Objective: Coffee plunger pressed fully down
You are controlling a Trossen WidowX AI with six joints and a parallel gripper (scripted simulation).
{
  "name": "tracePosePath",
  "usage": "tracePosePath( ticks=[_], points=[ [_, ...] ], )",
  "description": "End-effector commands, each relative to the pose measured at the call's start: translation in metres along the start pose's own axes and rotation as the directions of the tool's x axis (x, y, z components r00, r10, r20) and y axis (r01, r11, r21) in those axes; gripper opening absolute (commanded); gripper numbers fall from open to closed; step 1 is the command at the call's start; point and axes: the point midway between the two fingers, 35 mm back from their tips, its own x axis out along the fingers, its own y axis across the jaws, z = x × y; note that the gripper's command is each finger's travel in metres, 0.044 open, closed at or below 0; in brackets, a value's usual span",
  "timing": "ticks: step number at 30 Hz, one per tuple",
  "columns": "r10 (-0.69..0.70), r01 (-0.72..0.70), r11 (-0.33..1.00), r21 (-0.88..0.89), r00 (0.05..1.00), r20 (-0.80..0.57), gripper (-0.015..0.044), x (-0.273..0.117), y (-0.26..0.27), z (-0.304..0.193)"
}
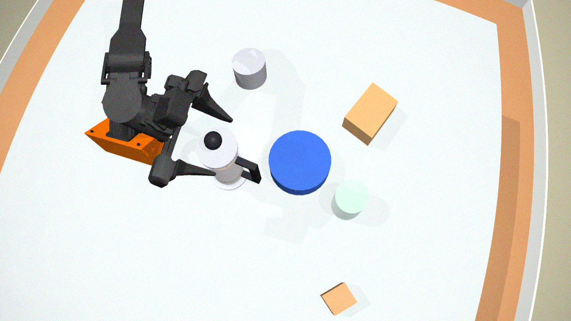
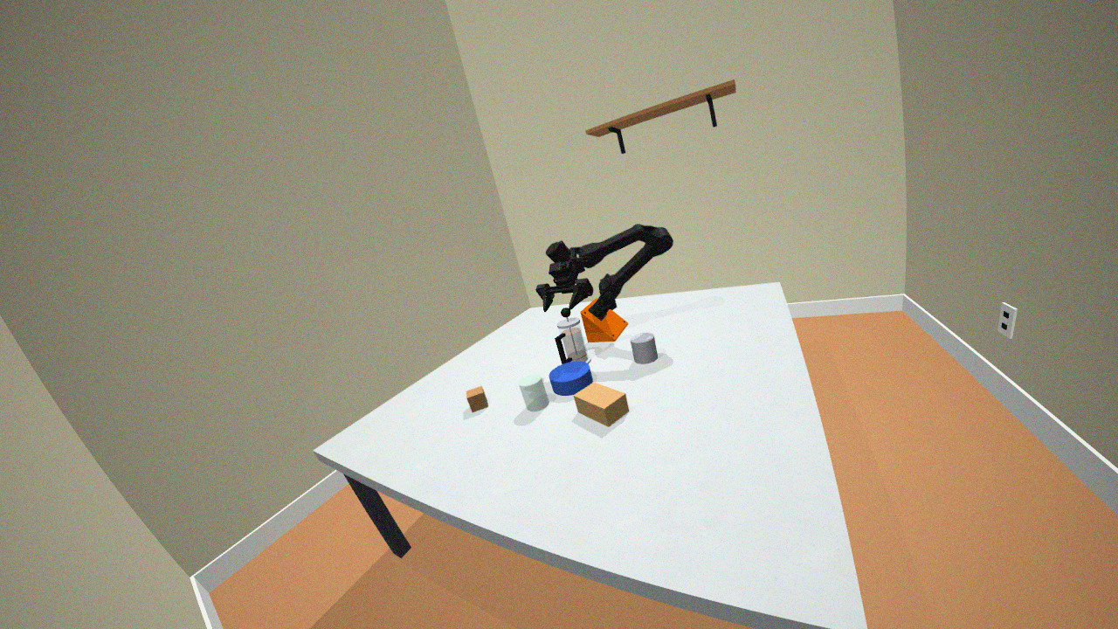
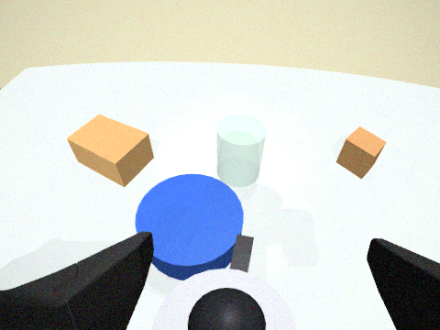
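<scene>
The coffee press (image 1: 226, 172) (image 2: 573, 339) (image 3: 242, 252) stands upright on the white table (image 1: 159, 247), with its black handle (image 1: 252, 169) pointing toward the blue disc. Its black plunger knob (image 1: 213, 139) (image 2: 564, 313) (image 3: 226, 325) sits close above the pale lid. My gripper (image 1: 222, 146) (image 2: 564, 301) (image 3: 264, 247) is wide open just above the knob. Its fingers stand well apart on either side and touch nothing.
A blue disc (image 1: 299, 161) (image 2: 569, 378) (image 3: 190, 220) lies right beside the press. Around it are a pale green cylinder (image 1: 351, 197) (image 3: 241, 149), a grey cylinder (image 1: 249, 68) (image 2: 643, 348), a large tan box (image 1: 370, 113) (image 3: 112, 148) and a small tan cube (image 1: 338, 298) (image 3: 361, 152). The orange arm base (image 1: 119, 145) is behind the press.
</scene>
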Motion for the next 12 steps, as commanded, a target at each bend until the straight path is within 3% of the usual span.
tracePosePath(
  ticks=[1, 5, 12],
  points=[
    [0.002, -0.002, 1.0, 0.0, 1.0, -0.001, 0.044, -0.025, 0.002, 0.024],
    [0.012, -0.012, 1.0, 0.008, 1.0, 0.009, 0.044, -0.048, 0.01, 0.042],
    [0.013, -0.013, 1.0, 0.008, 1.0, 0.01, 0.044, -0.049, 0.011, 0.043]
  ],
)
